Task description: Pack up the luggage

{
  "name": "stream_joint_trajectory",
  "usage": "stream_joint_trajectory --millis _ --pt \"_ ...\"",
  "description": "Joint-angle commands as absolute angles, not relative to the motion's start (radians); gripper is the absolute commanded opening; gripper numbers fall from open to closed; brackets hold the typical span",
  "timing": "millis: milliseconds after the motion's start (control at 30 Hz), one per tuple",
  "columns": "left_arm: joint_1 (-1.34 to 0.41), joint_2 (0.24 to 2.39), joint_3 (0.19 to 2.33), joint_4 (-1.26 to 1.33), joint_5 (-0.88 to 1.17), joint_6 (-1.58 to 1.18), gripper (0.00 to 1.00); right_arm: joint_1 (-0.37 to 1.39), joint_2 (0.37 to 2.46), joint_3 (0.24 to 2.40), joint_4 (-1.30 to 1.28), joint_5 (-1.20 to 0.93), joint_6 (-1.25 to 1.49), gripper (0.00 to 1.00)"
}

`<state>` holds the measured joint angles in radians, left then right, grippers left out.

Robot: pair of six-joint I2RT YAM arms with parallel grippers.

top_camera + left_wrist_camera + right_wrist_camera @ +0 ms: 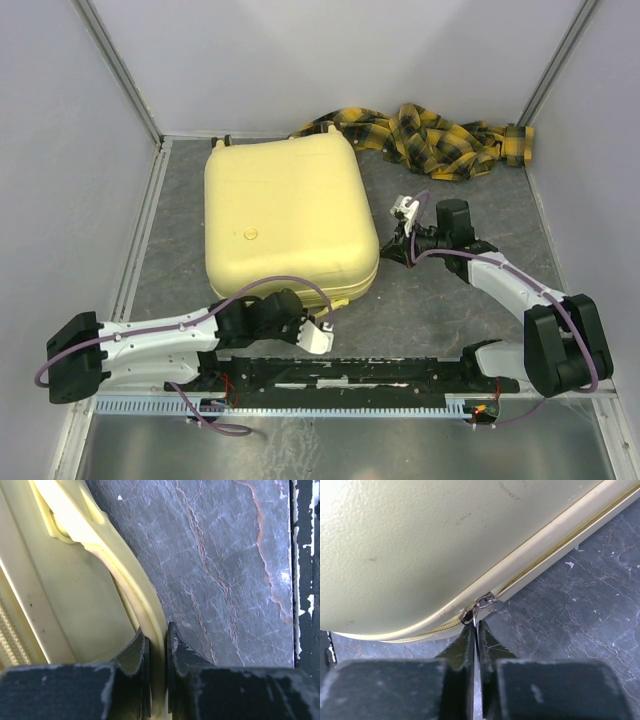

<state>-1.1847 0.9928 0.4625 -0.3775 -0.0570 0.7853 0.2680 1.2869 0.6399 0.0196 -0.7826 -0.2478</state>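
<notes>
The luggage [285, 215] lies closed and flat on the grey table, pale-yellow shell up. My left gripper [322, 318] is at its near edge, shut on the yellow handle [145, 600]; in the left wrist view the jaws [157, 640] pinch the thin handle strap. My right gripper [383, 255] is at the luggage's right side near the front corner. In the right wrist view it [476, 630] is shut on the metal zipper pull [475, 614] on the yellow zipper line below the shell [420, 540].
A yellow-and-black plaid cloth [440, 135] lies crumpled on the table at the back right, outside the luggage. White walls enclose the table on three sides. A black rail [340, 375] runs along the near edge between the arm bases.
</notes>
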Motion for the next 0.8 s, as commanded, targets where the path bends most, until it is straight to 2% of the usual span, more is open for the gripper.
stream_joint_trajectory --millis 0,67,167,200,233,267,500,767 --pt "-1.222 0.977 0.497 -0.593 0.015 0.96 0.15 0.237 1.267 0.749 0.143 -0.686 -0.279 0.16" --pt "-1.223 1.007 0.565 -0.584 -0.036 0.928 0.34 0.236 1.215 0.73 0.092 -0.677 -0.295 0.24" --pt "-1.223 1.048 0.701 -0.61 -0.086 0.862 0.54 0.236 1.144 0.696 0.019 -0.668 -0.3 0.32" --pt "-1.225 1.047 0.746 -0.613 -0.091 0.84 0.64 0.236 1.127 0.684 0.005 -0.662 -0.301 0.37" --pt "-1.23 1.041 0.782 -0.611 -0.097 0.823 0.8 0.236 1.112 0.678 -0.007 -0.653 -0.3 0.42" --pt "-1.24 1.036 0.811 -0.611 -0.111 0.813 0.88 0.236 1.1 0.676 -0.017 -0.639 -0.296 0.46" --pt "-1.316 1.021 0.967 -0.677 -0.19 0.822 0.95 0.236 1.083 0.706 -0.057 -0.537 -0.274 0.64" --pt "-1.313 1.005 1.134 -0.707 -0.258 0.793 0.99 0.236 1.108 0.764 -0.08 -0.443 -0.238 0.79"
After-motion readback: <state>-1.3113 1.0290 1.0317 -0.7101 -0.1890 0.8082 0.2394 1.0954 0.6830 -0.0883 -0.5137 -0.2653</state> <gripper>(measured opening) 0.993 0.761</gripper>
